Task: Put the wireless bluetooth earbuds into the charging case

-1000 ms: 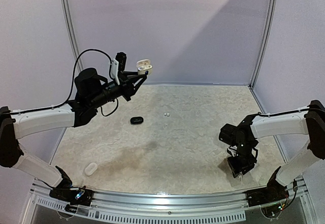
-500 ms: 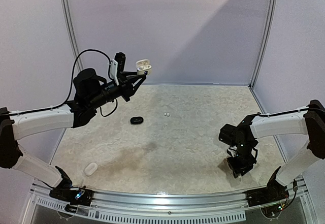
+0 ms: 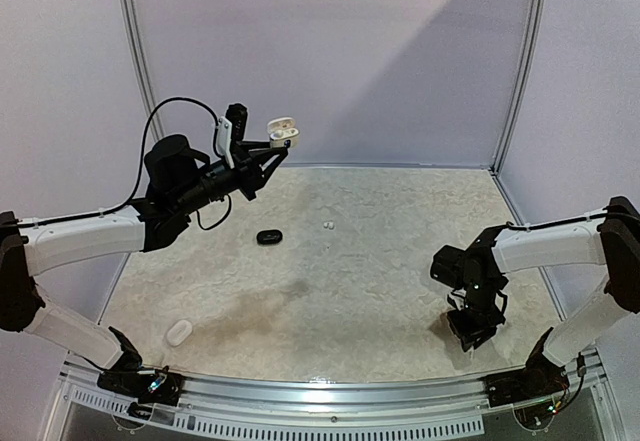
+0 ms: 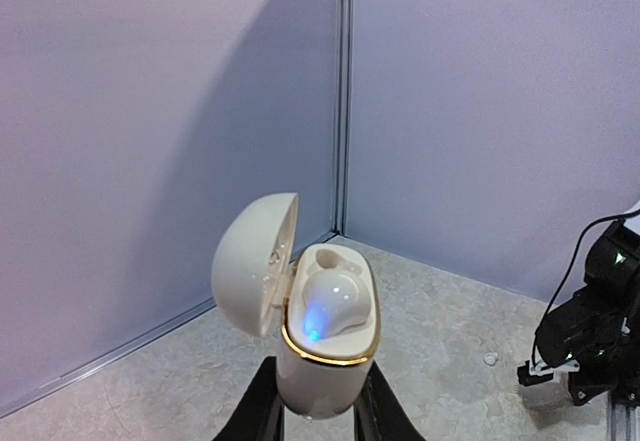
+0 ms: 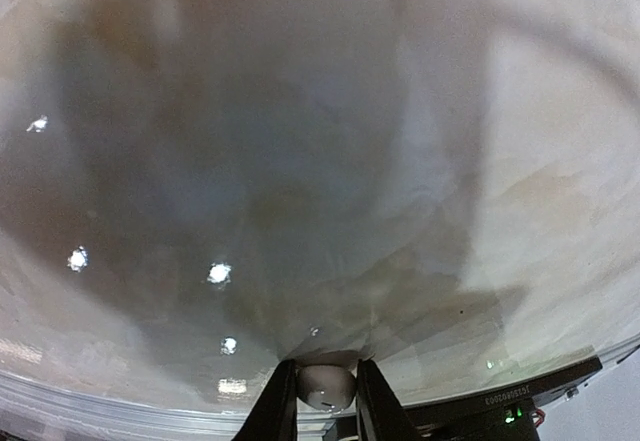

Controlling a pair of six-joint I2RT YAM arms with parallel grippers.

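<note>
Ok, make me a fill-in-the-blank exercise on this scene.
The left fingers hold a white charging case with its lid ____.
The seated earbud inside glows ____.
The closed case on the table is ____.
The loose earbud between the right fingers is ____.
Missing: open, blue, black, white.

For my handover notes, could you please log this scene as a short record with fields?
Left gripper: shut on open charging case, raised
Case contents: one seated earbud, other socket empty
Right gripper: low at table, closed on white earbud
Loose on table: black case, two white buds, white case
</note>
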